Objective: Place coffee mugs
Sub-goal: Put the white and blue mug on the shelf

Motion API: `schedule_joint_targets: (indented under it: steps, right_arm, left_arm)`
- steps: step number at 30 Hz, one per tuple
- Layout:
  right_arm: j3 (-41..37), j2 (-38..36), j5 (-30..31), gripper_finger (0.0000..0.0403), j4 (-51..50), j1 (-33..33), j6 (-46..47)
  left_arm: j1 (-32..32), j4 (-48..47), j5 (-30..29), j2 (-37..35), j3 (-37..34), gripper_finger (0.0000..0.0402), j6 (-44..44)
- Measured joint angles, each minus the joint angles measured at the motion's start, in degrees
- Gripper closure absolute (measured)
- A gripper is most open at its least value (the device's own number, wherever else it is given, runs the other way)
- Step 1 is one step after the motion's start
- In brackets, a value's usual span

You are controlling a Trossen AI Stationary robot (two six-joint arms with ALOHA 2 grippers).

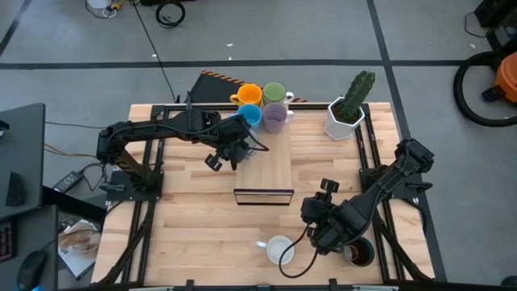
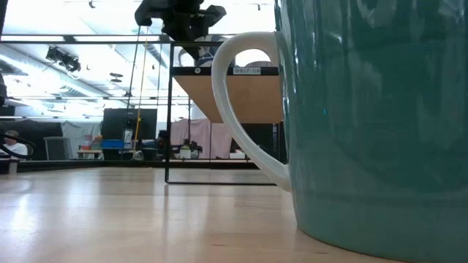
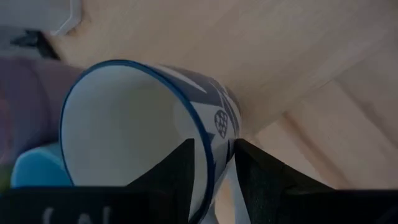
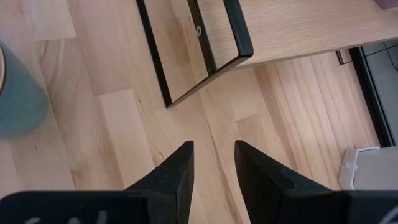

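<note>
My left gripper (image 1: 229, 152) is over the far left part of the raised wooden shelf (image 1: 271, 166) and is part open around the rim wall of a mug with a white inside, blue rim and blue-and-white pattern (image 3: 124, 130). Orange (image 1: 249, 94), green (image 1: 274, 91), blue (image 1: 250, 115) and purple (image 1: 275, 118) mugs stand together at the shelf's far end. My right gripper (image 4: 213, 168) is open above bare table just right of the shelf's near end, touching nothing. A white mug (image 1: 279, 249) and a dark teal mug with a brown inside (image 1: 360, 253) sit by the near edge. My left gripper (image 3: 213, 171) holds the patterned mug by its rim wall (image 3: 214, 146), one finger inside (image 3: 180, 171) the mug and one outside (image 3: 255, 174). The mug is tilted, its mouth turned toward the wrist camera. Whether its base touches the shelf, I cannot tell.
A white faceted planter with a cactus (image 1: 347, 113) stands at the far right. The shelf's black metal frame (image 4: 217, 37) rises from the table in front of my right gripper. In the low view the teal mug (image 2: 373, 117) fills the right side. Bare wood lies near left.
</note>
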Motion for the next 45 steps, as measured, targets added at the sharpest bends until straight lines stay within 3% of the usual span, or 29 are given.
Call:
schedule_joint_targets:
  steps: [45]
  right_arm:
    - [0.0,0.0,-0.1,0.0281,0.4,-0.4,-0.5]
  left_arm:
    - [-3.3,2.7,-9.6,-1.9,0.0,0.0281,-4.0]
